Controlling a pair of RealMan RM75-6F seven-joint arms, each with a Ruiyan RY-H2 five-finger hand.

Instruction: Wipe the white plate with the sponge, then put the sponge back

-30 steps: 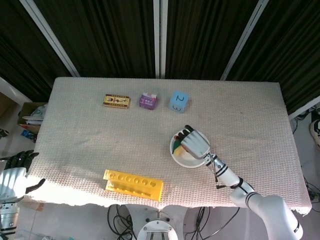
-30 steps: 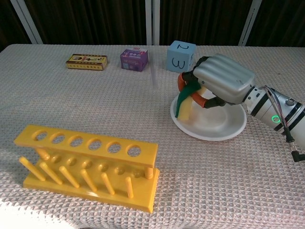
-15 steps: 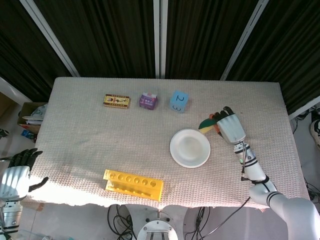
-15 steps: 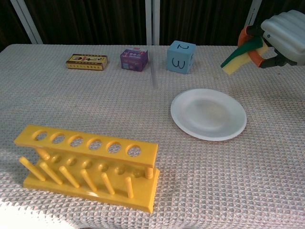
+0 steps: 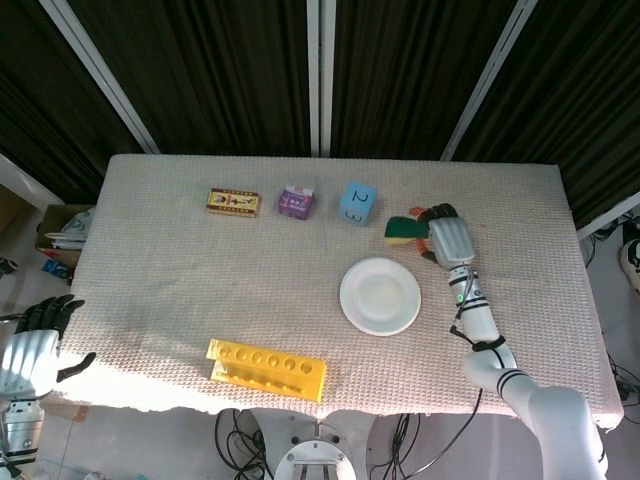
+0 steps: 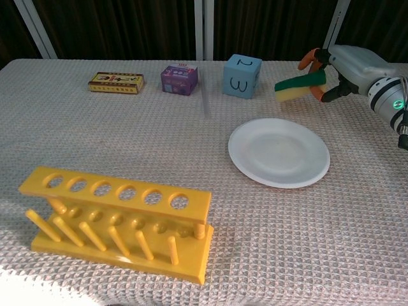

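The white plate (image 5: 380, 296) (image 6: 279, 152) lies bare on the mat, right of centre. My right hand (image 5: 447, 238) (image 6: 347, 65) is beyond the plate's far right edge, above the table. It grips a yellow sponge with a green top (image 5: 402, 229) (image 6: 299, 87), which sticks out to the left of the fingers, roughly level. My left hand (image 5: 35, 347) hangs off the table's left front corner, holding nothing, fingers apart; the chest view does not show it.
A blue numbered cube (image 5: 357, 202) (image 6: 242, 76) stands just left of the sponge. A purple box (image 5: 297, 202) (image 6: 178, 80) and a yellow-red box (image 5: 232, 202) (image 6: 116, 82) line the far side. A yellow tube rack (image 5: 266, 369) (image 6: 118, 220) sits near the front edge.
My right hand lifted the sponge off the plate, swung it to the far right, then lowered it back left toward the cube. The plate is now uncovered. The left hand barely moved.
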